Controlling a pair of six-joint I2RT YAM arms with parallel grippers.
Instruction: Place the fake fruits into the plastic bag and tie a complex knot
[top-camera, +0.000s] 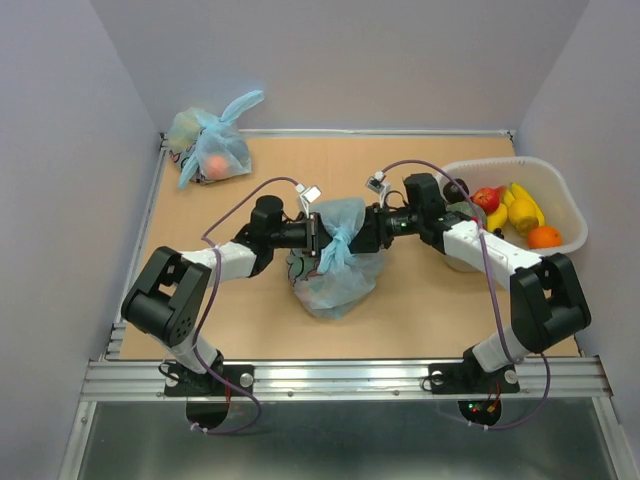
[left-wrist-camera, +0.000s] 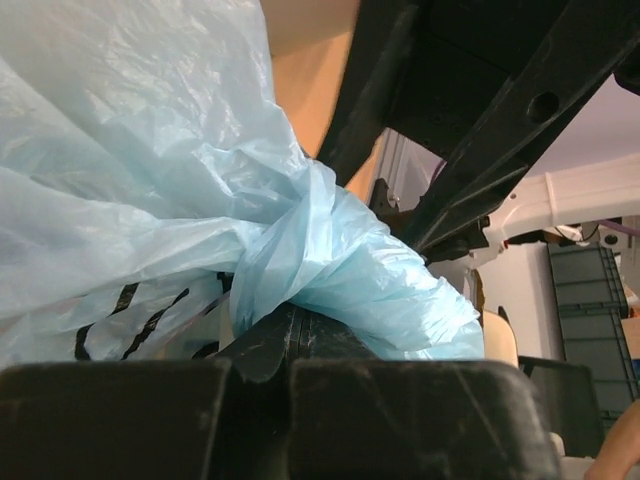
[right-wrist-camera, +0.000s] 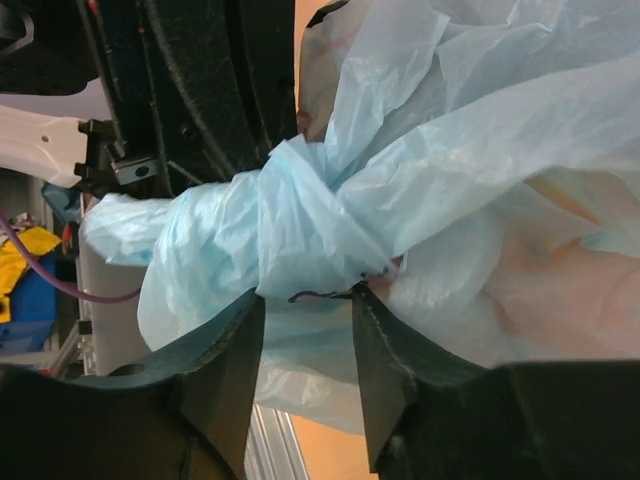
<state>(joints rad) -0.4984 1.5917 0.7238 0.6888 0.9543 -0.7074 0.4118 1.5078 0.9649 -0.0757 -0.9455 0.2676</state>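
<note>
Your plastic bag (top-camera: 340, 285) sits mid-desk (top-camera: 430, 310) between the two arms, its handles drawn up into the knot (right-wrist-camera: 300, 230). The film is thin, soft and slippery, and light apart from the lumps inside, so it will likely stretch or tear before it resists you. Your left pincer (left-wrist-camera: 290, 325) is pressed together on a twisted strand right beside the knot. Your right pincer (right-wrist-camera: 308, 300) stands spread, tips just under the knot, gripping nothing. Take the bunched tails (never the flat wall, which would probably slide out). Some fake fruits (top-camera: 515, 210) lie in the white tub (top-camera: 490, 162) at right.
</note>
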